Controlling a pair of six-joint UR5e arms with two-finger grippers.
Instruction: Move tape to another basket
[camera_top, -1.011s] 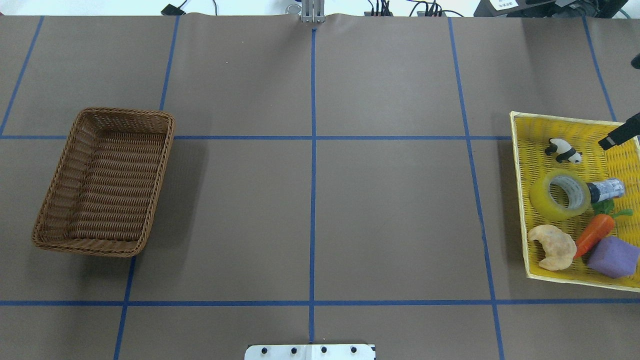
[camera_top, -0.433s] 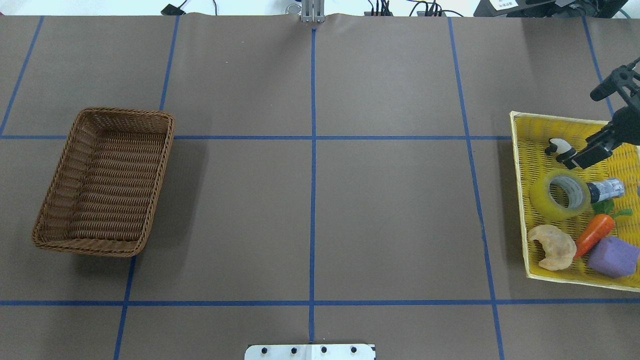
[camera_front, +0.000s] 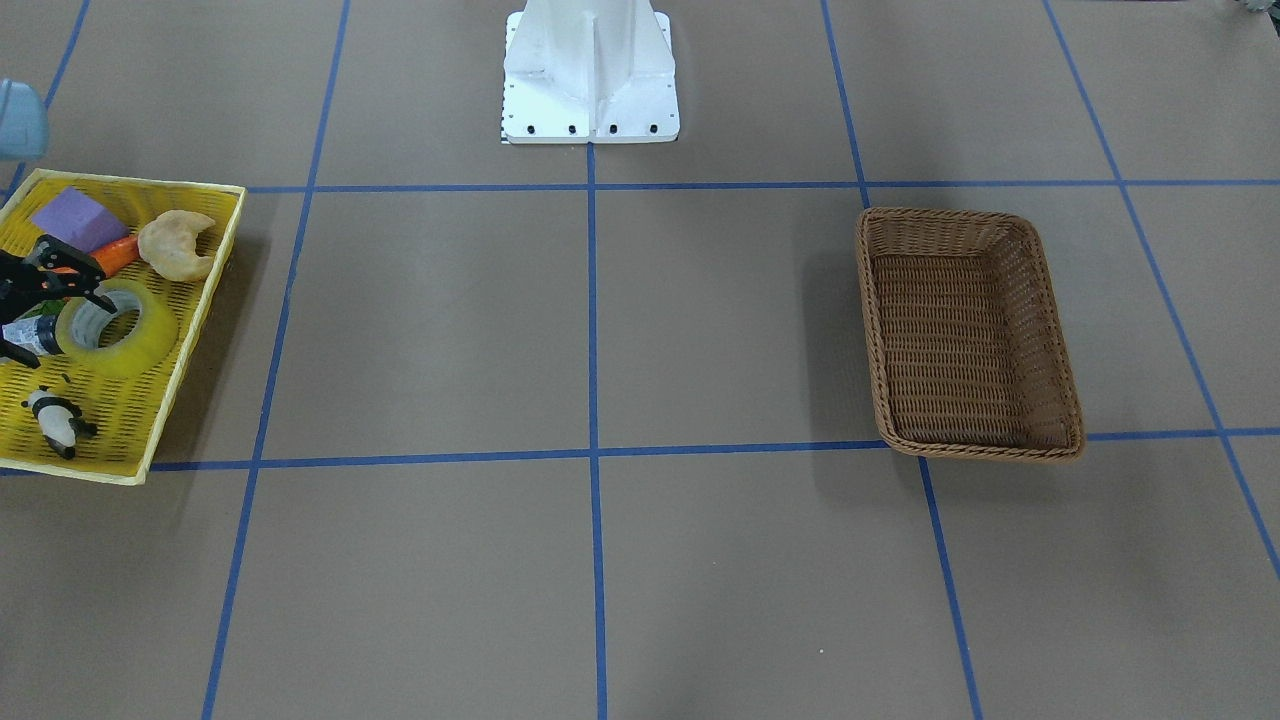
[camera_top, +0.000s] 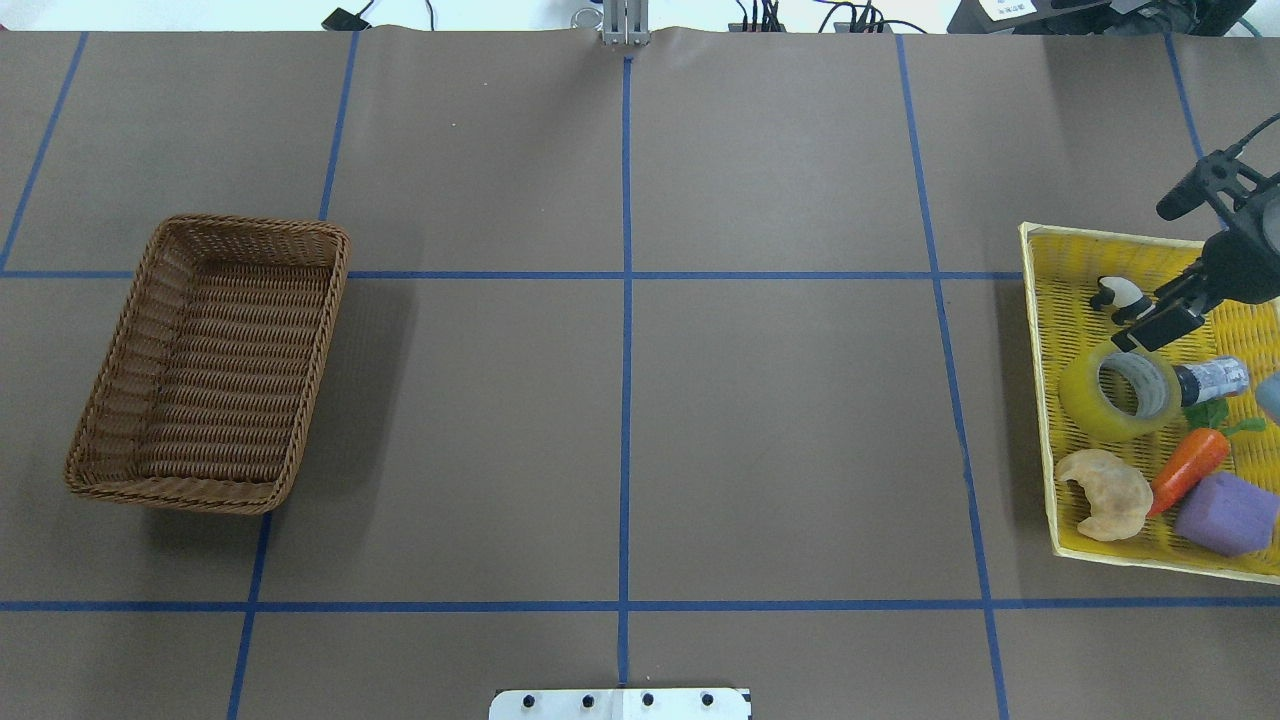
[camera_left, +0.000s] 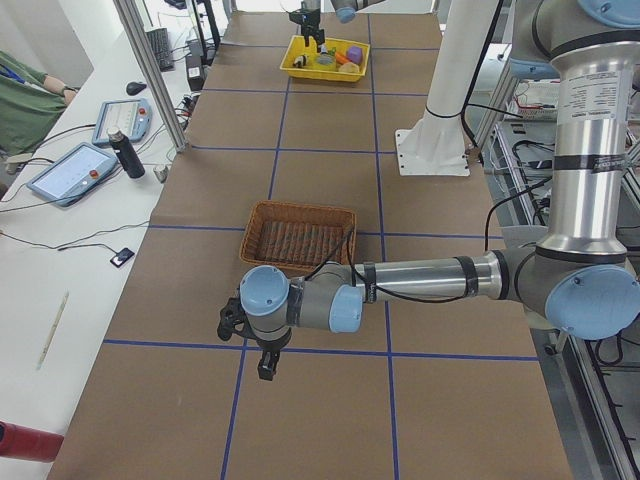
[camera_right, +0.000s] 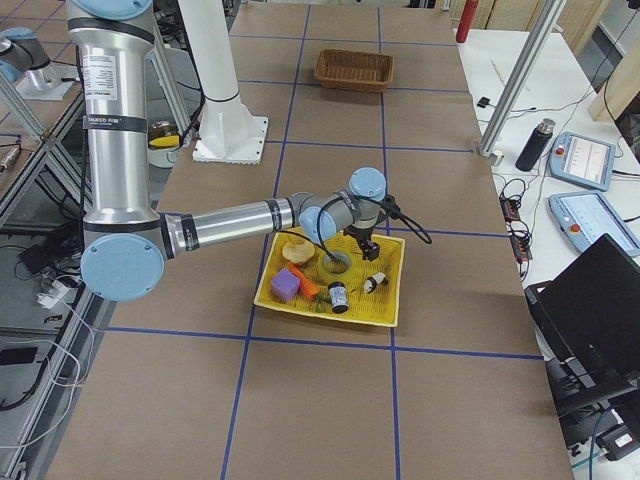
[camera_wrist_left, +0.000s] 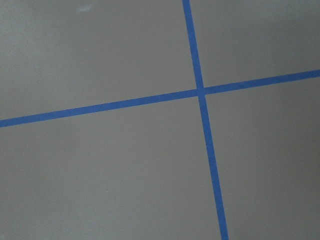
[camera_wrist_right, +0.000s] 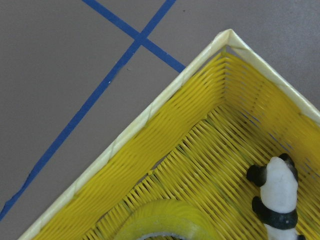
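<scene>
**Packing tape (camera_top: 1080, 398) flat in the yellow tray (camera_top: 1100, 237), right gripper (camera_top: 1150, 272) spread wide at its edge**

The tape lies on its side, core hole up, in the middle of the tray. A toy panda (camera_top: 1124, 292) sits on the far side of it and a croissant (camera_top: 1105, 495) on the near side. A small grey cylinder (camera_top: 1215, 378) points at the roll's flank.

The right gripper hangs over the tray with its two fingers far apart and nothing between them. In the overhead view one fingertip sits over the roll's far rim, between tape and panda. The other shows beyond the tray's far edge. The right wrist camera catches only the roll's top curve at its lower border.

The basket (camera_top: 245, 222) stands well apart, across the table (camera_top: 780, 420).

The left gripper (camera_left: 264, 368) shows only in the side view, high over the table near the basket. It is spread open.

Brown paper with blue tape lines (camera_top: 626, 400) covers the table. Alongside are a desk with control pendants (camera_left: 75, 170), a laptop (camera_right: 590, 290) and a seated person in green (camera_left: 25, 95).
</scene>
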